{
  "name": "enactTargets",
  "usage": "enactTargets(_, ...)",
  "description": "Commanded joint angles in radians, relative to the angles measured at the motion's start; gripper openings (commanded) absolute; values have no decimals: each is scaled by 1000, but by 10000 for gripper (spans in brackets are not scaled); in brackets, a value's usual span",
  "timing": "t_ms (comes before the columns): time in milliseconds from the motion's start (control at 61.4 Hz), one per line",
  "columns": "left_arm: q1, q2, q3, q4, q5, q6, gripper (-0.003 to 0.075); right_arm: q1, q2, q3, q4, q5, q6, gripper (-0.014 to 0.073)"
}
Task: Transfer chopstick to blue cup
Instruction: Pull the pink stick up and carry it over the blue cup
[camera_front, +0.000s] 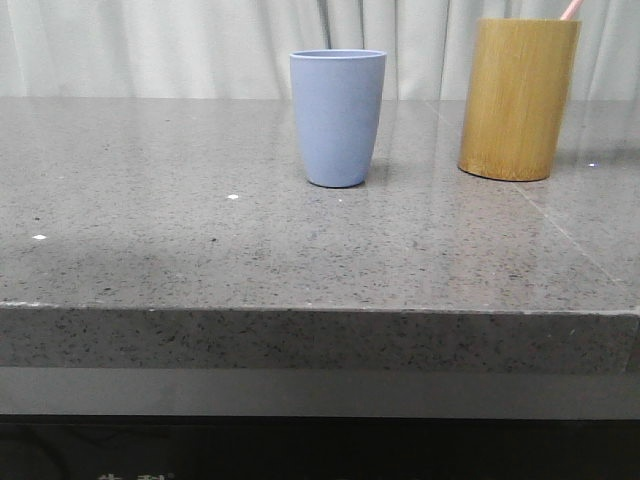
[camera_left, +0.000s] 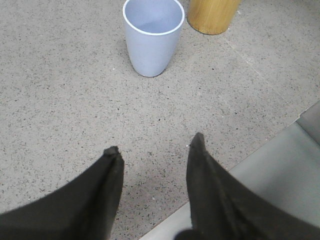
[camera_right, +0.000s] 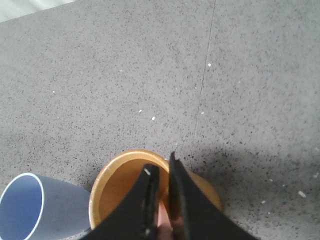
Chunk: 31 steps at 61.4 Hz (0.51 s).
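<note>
The blue cup (camera_front: 338, 118) stands upright and empty near the middle of the stone table; it also shows in the left wrist view (camera_left: 152, 37) and the right wrist view (camera_right: 30, 207). To its right stands a yellow-brown bamboo cylinder (camera_front: 518, 98). A pink chopstick tip (camera_front: 571, 9) pokes out of the cylinder's top. My right gripper (camera_right: 161, 162) hangs over the cylinder's mouth (camera_right: 117, 185), shut on the pale pink chopstick (camera_right: 162, 217) between its fingers. My left gripper (camera_left: 155, 143) is open and empty above the table near its front edge, short of the blue cup.
The grey speckled table (camera_front: 150, 220) runs wide to the left of the cups. Its front edge (camera_left: 280, 150) lies just beside my left gripper. A white curtain (camera_front: 150, 45) hangs behind the table.
</note>
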Motion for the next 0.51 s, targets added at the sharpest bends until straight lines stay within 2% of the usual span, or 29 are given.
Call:
enactTargets(0,2,-17,-25,-22,-68,-2,312,-3,-52,-83,0,-9,-14,-58)
enactTargets(130,2,-17,-25,-22,-68,-2,312,-3,-53,-218,-63,84,-14,-58)
enactTargets(310,2,-17,-25,-22,-68,-2,312,10,-58,-414,-64,211,-14,-58)
enactTargets(489,2,-17,-25,-22,-68,-2,312,86,-93,-543,-146,236,-14,-58)
